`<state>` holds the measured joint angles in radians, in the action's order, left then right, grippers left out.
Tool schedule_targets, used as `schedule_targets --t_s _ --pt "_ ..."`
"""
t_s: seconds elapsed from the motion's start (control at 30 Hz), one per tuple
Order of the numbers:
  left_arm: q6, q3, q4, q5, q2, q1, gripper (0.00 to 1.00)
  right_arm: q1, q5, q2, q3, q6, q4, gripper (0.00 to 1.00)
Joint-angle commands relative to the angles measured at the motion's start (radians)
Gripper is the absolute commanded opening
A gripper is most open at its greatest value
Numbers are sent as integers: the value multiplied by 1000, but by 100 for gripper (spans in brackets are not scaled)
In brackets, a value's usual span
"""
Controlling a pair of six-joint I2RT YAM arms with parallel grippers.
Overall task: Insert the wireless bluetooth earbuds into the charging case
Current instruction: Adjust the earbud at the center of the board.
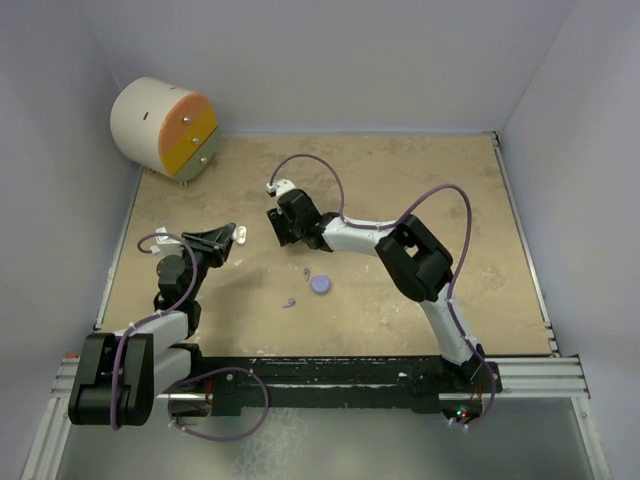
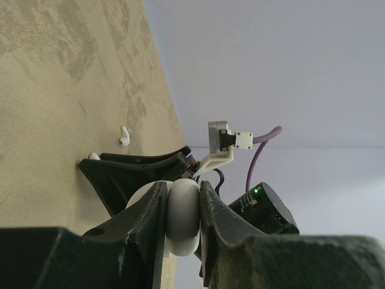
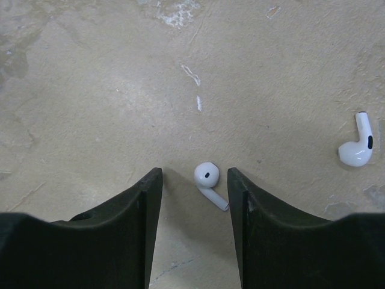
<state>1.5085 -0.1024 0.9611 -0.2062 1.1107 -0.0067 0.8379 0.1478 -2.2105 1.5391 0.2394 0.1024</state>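
My left gripper [image 1: 230, 238] is shut on a white round charging case [image 2: 183, 217], held on edge above the table left of centre. My right gripper [image 3: 194, 180] is open and low over the table, with one white earbud [image 3: 207, 176] lying between its fingers, nearer the right finger. A second white earbud [image 3: 357, 144] lies further right; it also shows in the left wrist view [image 2: 124, 137]. A lilac case [image 1: 321, 283] sits mid-table with two lilac earbuds [image 1: 306, 271] [image 1: 289, 301] beside it. The right gripper's black fingers [image 2: 135, 171] show just beyond the white case.
A cream cylinder with an orange and yellow face [image 1: 165, 128] stands at the back left corner. Grey walls enclose the table on three sides. The two grippers are close together left of centre.
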Motion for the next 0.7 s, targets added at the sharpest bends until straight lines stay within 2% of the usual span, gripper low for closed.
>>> schedule_targets --t_s 0.0,0.4,0.67 --pt "15 7 71 -13 2 13 0 6 27 -6 49 -2 -10 50" --pt "19 10 76 -21 1 22 0 6 32 -18 70 3 -44 42" --pt "22 12 79 -27 0 29 0 6 19 -26 62 9 -49 41"
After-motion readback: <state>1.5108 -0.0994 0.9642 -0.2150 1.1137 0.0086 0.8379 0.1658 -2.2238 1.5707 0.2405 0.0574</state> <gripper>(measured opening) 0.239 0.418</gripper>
